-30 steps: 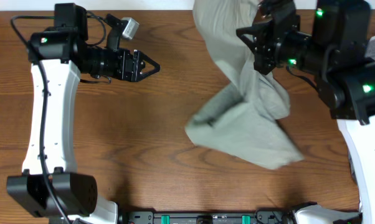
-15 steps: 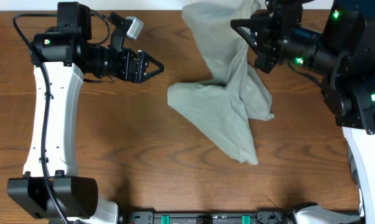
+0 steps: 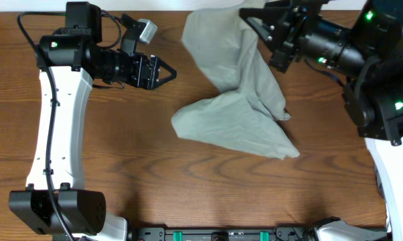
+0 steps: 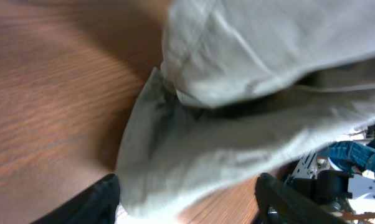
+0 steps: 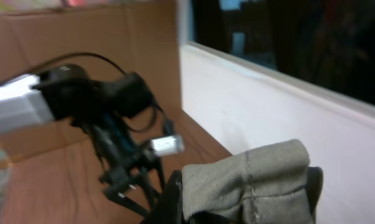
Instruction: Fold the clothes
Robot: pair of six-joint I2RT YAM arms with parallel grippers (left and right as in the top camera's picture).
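Hoisting the shorts [image 3: 235, 117] by one end, my right pincer [image 5: 247, 193] was clamped shut on a bunched, stitched edge of the cloth, as its wrist view showed. The rest of the garment trailed down from that grip and hung free above the desk [image 3: 154, 181], in the middle and towards my right side. My left pincer [image 3: 167, 71] stood partly open and empty, just beside the hanging cloth and pointed at it. It touched nothing that I could see, and its wrist view was filled with khaki folds.

I judged the grip to be the weak point. It held only a small wad near the edge, and the weight of the trailing legs could have pulled that wad free if I swung too fast.

The cloth looked twisted where it hung above the desk. A left-hand grab there could have caught two layers at once, or the wrong leg, and locked in a crooked fold.

The gripped part also hung close to the desk's far edge, so a slip there might have dropped the shorts over the back.

No box, bin or basket showed on the desk, so there were no contents to report.
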